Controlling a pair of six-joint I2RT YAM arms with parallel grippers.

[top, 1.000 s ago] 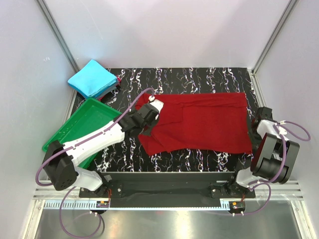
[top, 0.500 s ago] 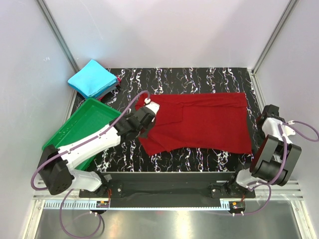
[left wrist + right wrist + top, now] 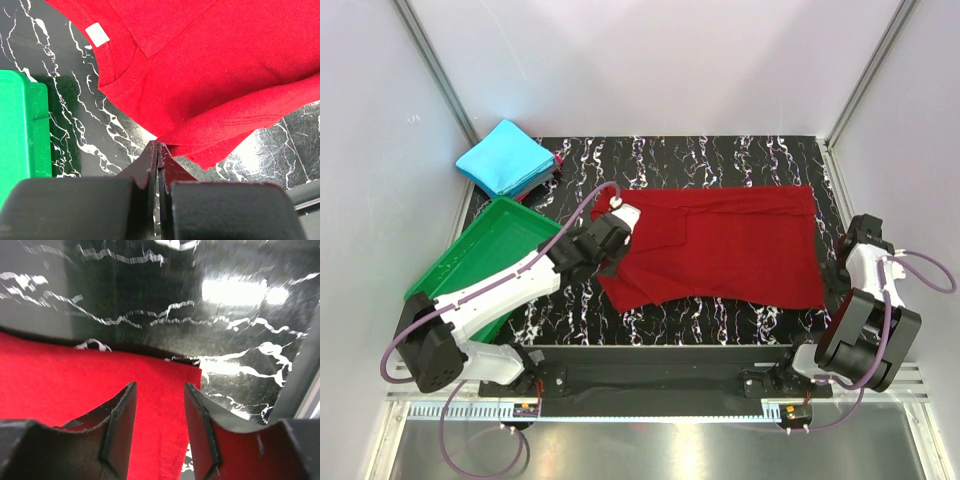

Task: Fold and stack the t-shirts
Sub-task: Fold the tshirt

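The dark red t-shirt (image 3: 730,245) lies spread flat on the table, one side folded in. In the left wrist view (image 3: 210,65) its collar and white label show. My left gripper (image 3: 610,258) is shut, its tips (image 3: 158,145) pinching the shirt's left edge where a rolled fold comes to a point. My right gripper (image 3: 838,268) is open just above the shirt's right edge, fingers (image 3: 122,415) either side of the cloth (image 3: 65,385) near a corner; nothing is pinched between them (image 3: 160,390). The cyan-blue t-shirt (image 3: 505,158) lies folded square at the back left.
A green plastic tray (image 3: 485,255) sits at the left beside my left arm, also in the left wrist view (image 3: 22,125). The black marbled table (image 3: 720,160) has white walls and metal posts on three sides. Something small and dark lies by the cyan shirt (image 3: 558,162).
My left gripper has shifted slightly left and back along the shirt's left edge. My right wrist has swung and lowered toward the shirt's right edge. The shirt's outline looks the same.
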